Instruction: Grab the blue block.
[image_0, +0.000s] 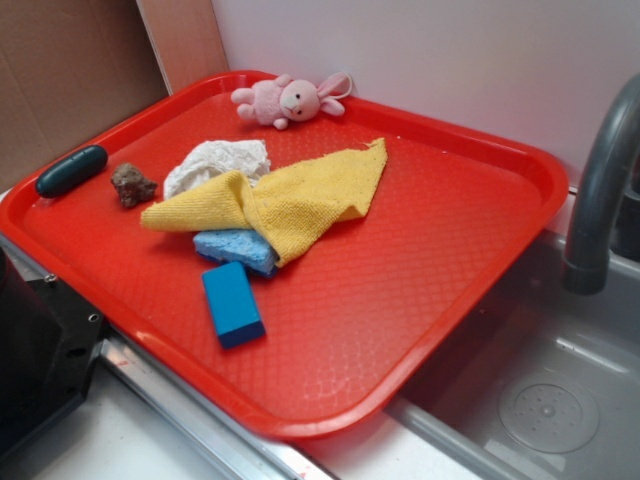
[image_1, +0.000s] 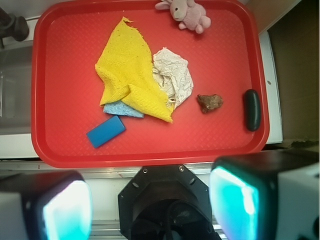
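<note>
Blue block (image_1: 106, 131) lay free on the red tray (image_1: 60, 60); gripper (image_1: 150, 205) stood wide apart, empty.
The smooth rectangular brick sat at 7 o'clock of the woven yellow cloth (image_1: 127, 75), which partly hid a porous light-blue sponge (image_1: 120, 109) and overlapped crumpled white paper (image_1: 175, 75). Fingertips (image_1: 65, 210) were blurred, cut off at the frame's lower edge.

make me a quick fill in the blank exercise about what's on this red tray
1. The yellow cloth partly covers the light-blue ____.
2. The blue block lies on the tray, apart from the gripper, whose fingers stand ____.
3. The toy at the tray's far edge is a pink ____.
4. The brown lump sits between the dark teal oblong and the crumpled white ____.

Missing words: sponge; open; bunny; paper
</note>
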